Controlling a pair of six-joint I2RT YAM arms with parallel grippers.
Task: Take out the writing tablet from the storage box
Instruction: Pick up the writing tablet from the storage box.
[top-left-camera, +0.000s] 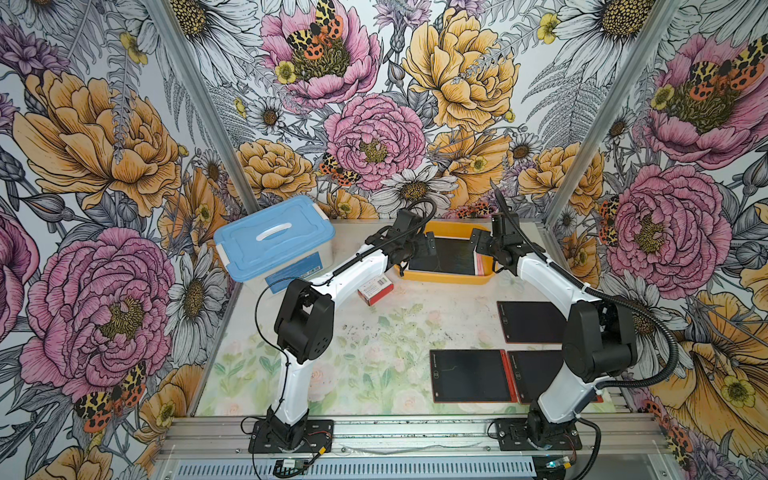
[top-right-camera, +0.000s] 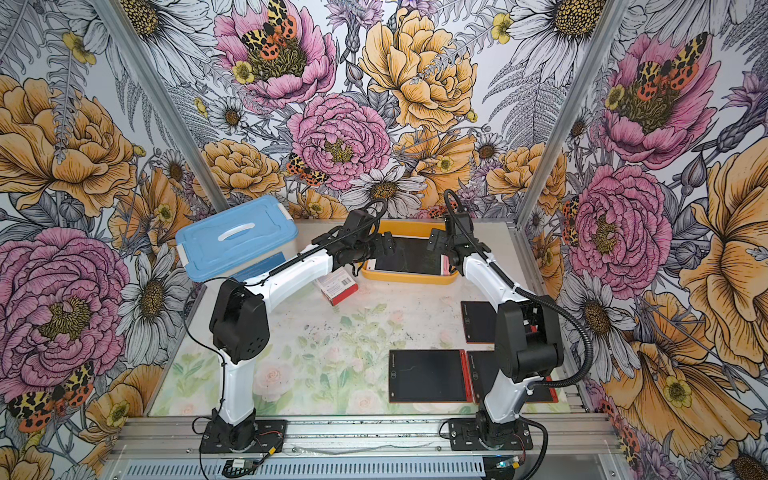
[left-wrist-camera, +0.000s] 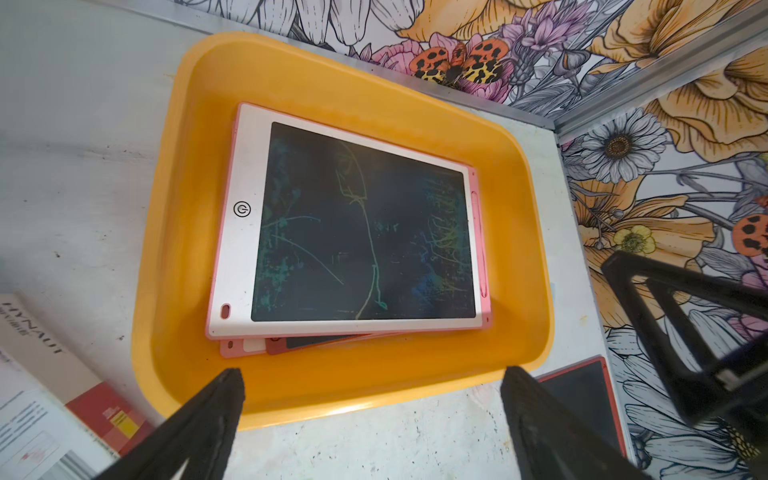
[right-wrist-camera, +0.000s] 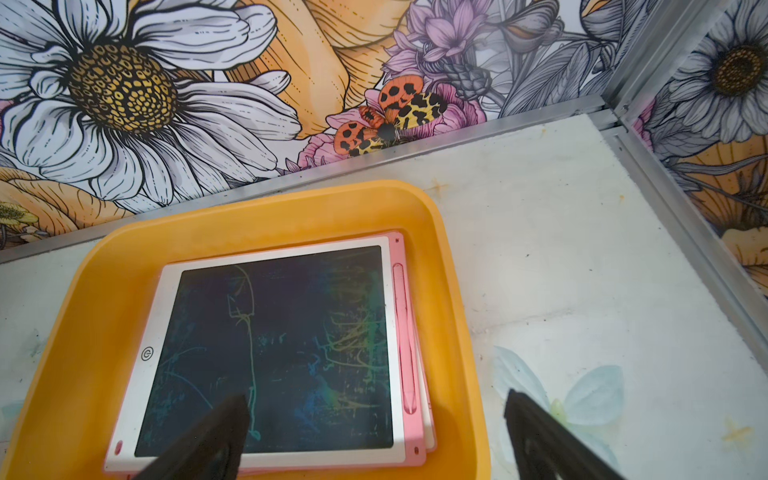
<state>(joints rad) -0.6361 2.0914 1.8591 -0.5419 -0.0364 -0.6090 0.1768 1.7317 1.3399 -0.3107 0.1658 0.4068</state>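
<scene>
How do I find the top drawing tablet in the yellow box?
At the back of the table, find the yellow storage box. The writing tablet lies on top of the stack inside. Its frame is white; the tablets loose on the table are red-framed.

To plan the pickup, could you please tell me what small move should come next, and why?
The right end effector hangs open and empty over the pink-edged side of the top tablet, which lies flat on a stack in the yellow bin; I would probably lower it toward that edge.
</scene>
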